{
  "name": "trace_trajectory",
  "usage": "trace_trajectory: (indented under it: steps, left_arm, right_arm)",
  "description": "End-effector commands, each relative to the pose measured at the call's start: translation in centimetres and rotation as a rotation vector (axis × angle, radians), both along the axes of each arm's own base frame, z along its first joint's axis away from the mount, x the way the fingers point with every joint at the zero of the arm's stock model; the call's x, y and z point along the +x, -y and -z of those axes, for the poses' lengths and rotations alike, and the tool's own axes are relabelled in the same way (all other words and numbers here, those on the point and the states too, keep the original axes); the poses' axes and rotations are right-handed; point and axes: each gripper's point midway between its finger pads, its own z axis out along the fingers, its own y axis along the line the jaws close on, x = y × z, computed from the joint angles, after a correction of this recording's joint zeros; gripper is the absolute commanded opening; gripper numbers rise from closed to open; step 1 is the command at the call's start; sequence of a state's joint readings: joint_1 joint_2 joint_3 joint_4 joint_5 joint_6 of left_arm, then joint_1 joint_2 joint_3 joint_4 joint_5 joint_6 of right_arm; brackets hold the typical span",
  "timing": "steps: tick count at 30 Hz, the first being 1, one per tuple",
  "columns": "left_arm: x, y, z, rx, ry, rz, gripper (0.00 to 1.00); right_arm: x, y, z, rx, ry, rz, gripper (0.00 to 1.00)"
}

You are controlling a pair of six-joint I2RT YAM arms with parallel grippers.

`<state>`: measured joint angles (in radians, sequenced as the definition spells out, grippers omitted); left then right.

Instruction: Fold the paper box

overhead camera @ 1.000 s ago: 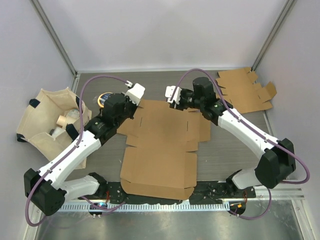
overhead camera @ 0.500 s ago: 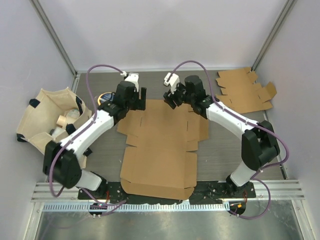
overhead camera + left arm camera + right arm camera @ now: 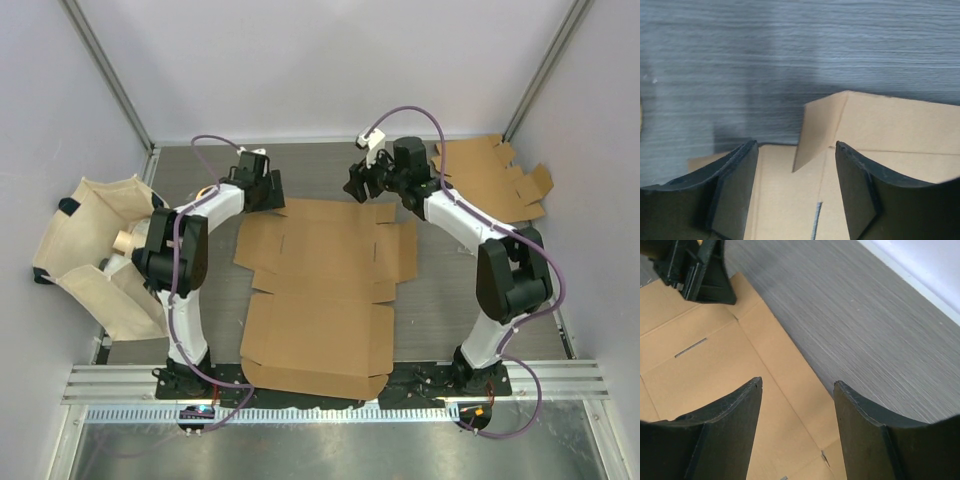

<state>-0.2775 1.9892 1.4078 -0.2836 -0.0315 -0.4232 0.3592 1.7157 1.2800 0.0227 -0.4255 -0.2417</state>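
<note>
- At the middle of the table (image 3: pixel 440 290), flat and unfolded: paper box (image 3: pixel 320 290), far edge close under both grippers
- Just beside the far-left corner of the sheet: left gripper (image 3: pixel 268 190), jaws parted, clasping nothing
- Seen from the left wrist: small corner flap (image 3: pixel 822 125) raised and tilted just beyond the parted fingers (image 3: pixel 735 190), touching neither
- Just beyond the far edge, toward its right end: right gripper (image 3: pixel 358 183), jaws spread, empty; only bare cardboard and grey tabletop between its fingers (image 3: pixel 875 440)
- Arm pose: upper links steep above the near-edge bases, forearms stretched far and angled inward, the two grippers facing each other across the far edge, apart
- Off to the sides: spare flat blank (image 3: pixel 490 180) at the far right; cloth bag (image 3: pixel 90 240) at the left
</note>
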Motion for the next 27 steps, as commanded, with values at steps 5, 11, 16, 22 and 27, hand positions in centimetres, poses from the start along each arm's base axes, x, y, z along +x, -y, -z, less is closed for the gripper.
trace_trajectory:
  steps: [5, 11, 16, 22, 27]
  left_arm:
    - [2.8, 3.9, -1.4, -0.114, 0.107, 0.178, 0.46]
    - [3.3, 4.0, -1.2, -0.075, 0.143, 0.251, 0.14]
    - [2.0, 4.6, -4.2, -0.057, 0.264, 0.352, 0.08]
    - [-0.2, 5.7, -9.4, -0.058, 0.413, 0.485, 0.08]
    - [-2.2, 6.4, -11.4, -0.103, 0.440, 0.554, 0.07]
  right_arm:
    - [1.6, -3.5, -0.1, 0.004, -0.007, -0.183, 0.64]
    - [2.1, -5.1, 1.2, -0.003, -0.056, -0.286, 0.64]
    - [1.3, -5.7, 2.8, -0.044, -0.144, -0.396, 0.70]
    - [3.0, -5.5, 3.9, -0.107, -0.184, -0.374, 0.78]
    - [2.3, -5.5, 4.5, -0.114, -0.235, -0.405, 0.79]
